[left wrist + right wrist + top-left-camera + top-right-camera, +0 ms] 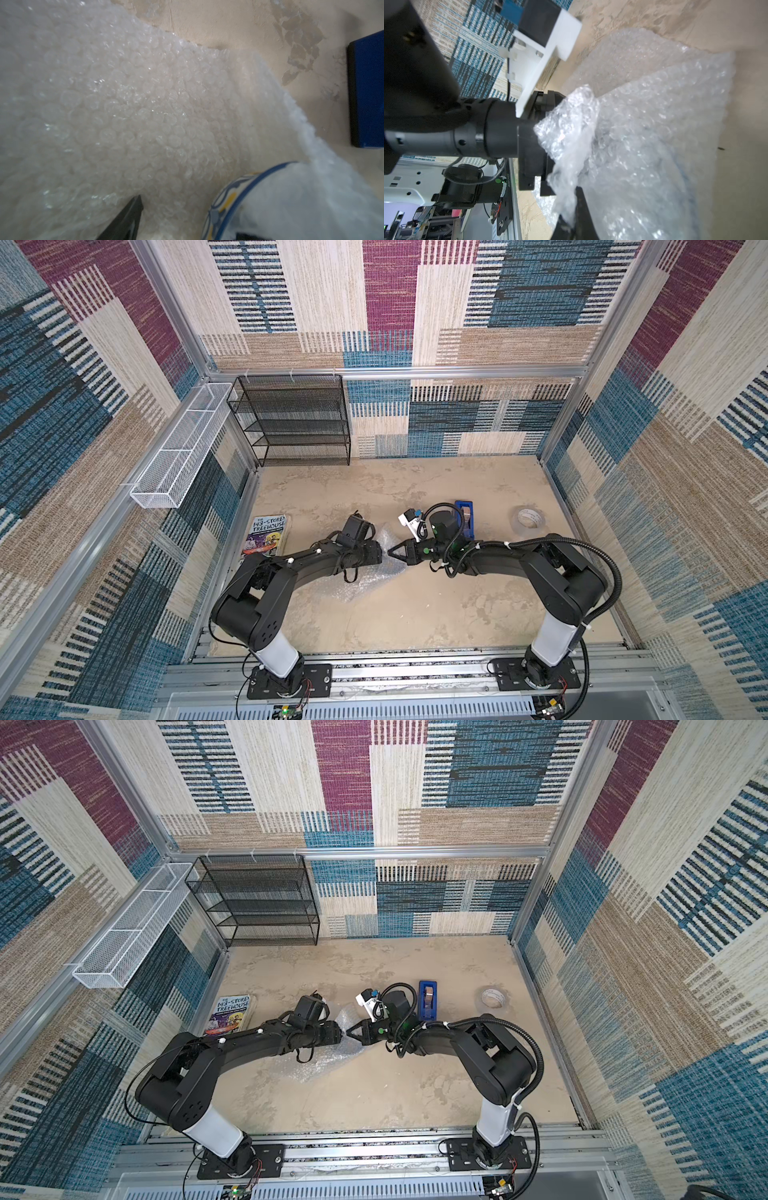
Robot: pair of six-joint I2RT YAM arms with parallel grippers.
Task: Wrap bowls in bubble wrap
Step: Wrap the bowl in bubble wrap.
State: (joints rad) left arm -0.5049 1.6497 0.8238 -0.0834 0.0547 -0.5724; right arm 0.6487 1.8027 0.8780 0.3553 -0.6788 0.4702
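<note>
The bubble wrap [376,577] [328,1061] lies crumpled on the table between the two arms. In the left wrist view it fills most of the picture [128,108]. The blue-and-white bowl [227,200] with yellow accents shows at its edge, partly under a fold of wrap. The arm and the wrap hide it in both top views. My left gripper [187,218] [378,554] stands open over the wrap. One finger [126,220] is apart from the bowl and the other is inside its rim. My right gripper [571,218] [390,552] [349,1031] is shut on a bunched fold of wrap [643,135], facing the left gripper.
A blue tape dispenser [465,518] [428,1000] [367,89] stands just behind the right wrist. A whitish tape roll [530,520] lies further right. A book [268,535] lies at the left edge. A black mesh shelf [295,418] and a white wire basket [178,448] line the back left.
</note>
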